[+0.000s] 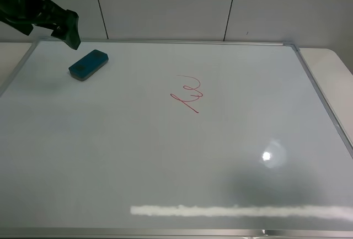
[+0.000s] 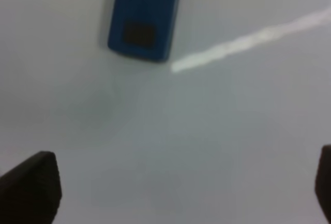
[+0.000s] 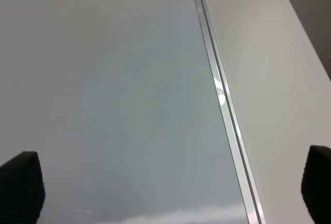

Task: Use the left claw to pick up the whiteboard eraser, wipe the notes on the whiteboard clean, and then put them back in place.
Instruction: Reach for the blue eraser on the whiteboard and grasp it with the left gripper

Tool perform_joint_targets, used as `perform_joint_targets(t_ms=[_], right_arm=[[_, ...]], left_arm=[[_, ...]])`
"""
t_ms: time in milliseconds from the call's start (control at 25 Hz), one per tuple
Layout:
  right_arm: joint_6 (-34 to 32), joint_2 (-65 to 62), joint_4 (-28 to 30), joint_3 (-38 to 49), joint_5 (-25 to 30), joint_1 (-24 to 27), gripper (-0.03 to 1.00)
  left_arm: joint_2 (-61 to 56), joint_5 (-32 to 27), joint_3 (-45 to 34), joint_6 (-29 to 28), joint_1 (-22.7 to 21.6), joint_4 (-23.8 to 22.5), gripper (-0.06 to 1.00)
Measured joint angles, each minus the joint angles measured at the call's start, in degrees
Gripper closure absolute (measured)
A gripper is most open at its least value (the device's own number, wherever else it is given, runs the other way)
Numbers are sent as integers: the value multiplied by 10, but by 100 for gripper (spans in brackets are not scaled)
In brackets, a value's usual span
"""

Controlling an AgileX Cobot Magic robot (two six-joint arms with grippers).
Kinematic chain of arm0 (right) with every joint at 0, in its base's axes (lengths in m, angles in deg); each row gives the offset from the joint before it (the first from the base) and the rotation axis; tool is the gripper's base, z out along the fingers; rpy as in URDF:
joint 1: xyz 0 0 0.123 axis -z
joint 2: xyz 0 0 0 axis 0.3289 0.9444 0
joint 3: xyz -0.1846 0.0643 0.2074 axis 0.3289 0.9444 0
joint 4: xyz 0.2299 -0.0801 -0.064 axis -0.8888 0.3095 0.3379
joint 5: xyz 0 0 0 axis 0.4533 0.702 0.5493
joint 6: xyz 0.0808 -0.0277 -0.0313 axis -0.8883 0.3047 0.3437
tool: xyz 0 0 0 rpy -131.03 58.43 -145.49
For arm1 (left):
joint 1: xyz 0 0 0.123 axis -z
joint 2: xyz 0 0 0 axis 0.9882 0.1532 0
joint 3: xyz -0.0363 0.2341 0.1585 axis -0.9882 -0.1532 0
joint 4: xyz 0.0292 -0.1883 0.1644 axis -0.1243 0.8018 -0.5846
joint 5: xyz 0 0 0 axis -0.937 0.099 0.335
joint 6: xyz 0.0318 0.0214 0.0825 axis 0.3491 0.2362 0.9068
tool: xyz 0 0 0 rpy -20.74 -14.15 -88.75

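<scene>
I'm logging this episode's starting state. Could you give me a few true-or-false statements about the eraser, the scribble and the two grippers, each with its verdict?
1. The teal-blue rectangular whiteboard eraser lies flat on the glossy white whiteboard. True.
2. The red marker scribble is wiped away. False: it shows near the board's middle.
3. The black left gripper is shut on the eraser. False: it is open, with the eraser apart from it.
4. The right gripper is open and empty. True.
</scene>
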Motion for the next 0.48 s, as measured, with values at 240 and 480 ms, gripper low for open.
perform_joint_targets(t_ms=[240,480], right_arm=[[0,0,0,0,0,0,-2],[0,0,0,0,0,0,-2]], left_arm=[[96,40,82,5,-7,-32,-5],[177,52,131,7,-48,-40,-5]])
